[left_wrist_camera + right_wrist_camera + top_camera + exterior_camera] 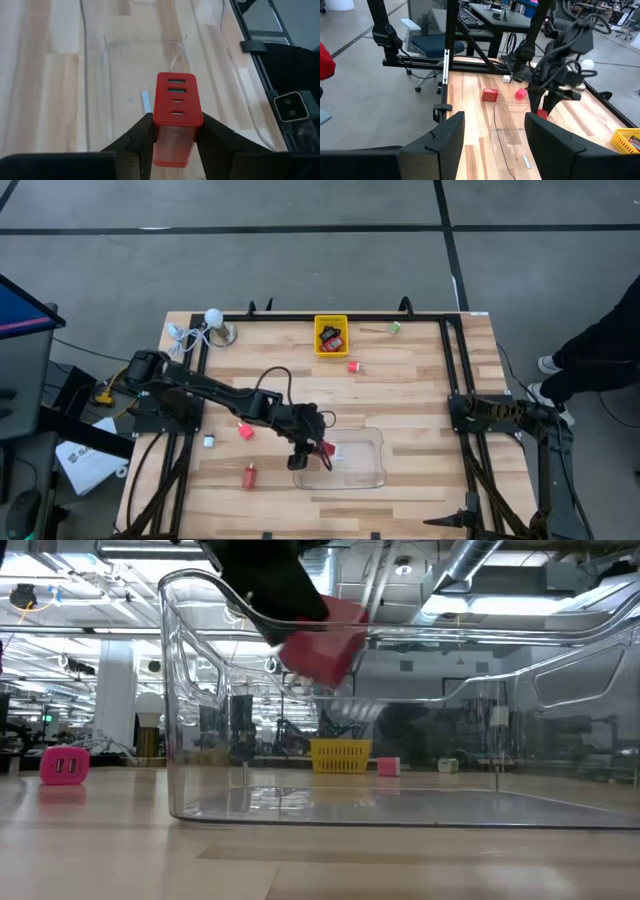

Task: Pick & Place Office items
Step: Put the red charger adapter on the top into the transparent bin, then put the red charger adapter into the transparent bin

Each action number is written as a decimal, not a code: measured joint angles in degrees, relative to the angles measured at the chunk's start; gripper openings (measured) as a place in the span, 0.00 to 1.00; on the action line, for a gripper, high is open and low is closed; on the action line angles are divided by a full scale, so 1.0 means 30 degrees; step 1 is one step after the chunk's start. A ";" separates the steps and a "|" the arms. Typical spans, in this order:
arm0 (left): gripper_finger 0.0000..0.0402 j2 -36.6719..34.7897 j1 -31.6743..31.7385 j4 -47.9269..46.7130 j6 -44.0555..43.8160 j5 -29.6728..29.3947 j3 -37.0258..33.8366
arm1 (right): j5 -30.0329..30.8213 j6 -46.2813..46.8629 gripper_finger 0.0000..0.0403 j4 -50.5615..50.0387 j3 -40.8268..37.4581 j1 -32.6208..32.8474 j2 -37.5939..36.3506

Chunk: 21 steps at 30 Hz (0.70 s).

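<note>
My left gripper (312, 448) reaches out over the left end of the clear plastic tray (362, 476) and is shut on a red block (176, 97) with slots in its end face. The low view shows that block (325, 638) above the tray's rim (200, 585). A small white piece (145, 102) lies on the tray's floor. More office items are scattered on the table: red blocks (245, 431) (249, 475) (354, 366), a white piece (209, 442) and a green one (394, 328). My right gripper (495, 127) waits open at the table's right side. My left gripper pinches the red block between its two fingers (142, 137), one on each long side face (159, 131). The fingers come from above, slanting down toward the tray. The block is lifted clear, tilted, with its slotted end (175, 92) pointing away from the fingers.
The yellow basket (331, 321) with a few pieces in it stands near the far edge. A white ball with a cord (212, 317) lies at the far left corner. Black frame rails (452, 380) run along both sides. A person's leg (600, 350) shows beyond the right edge.
</note>
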 joint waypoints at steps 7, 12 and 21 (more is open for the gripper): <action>0.44 0.0504 0.0064 0.0879 -0.0242 -0.0557 -0.0022 | -0.0015 0.0000 0.50 -0.0047 0.0000 0.0029 0.0000; 0.77 -0.0100 -0.0069 0.1116 -0.0060 -0.0690 -0.0015 | -0.0022 0.0001 0.50 -0.0051 0.0000 0.0029 0.0000; 0.80 -0.3614 -0.1351 -0.0357 -0.0197 -0.2081 0.0007 | -0.0029 0.0054 0.50 0.0017 0.0000 0.0044 0.0007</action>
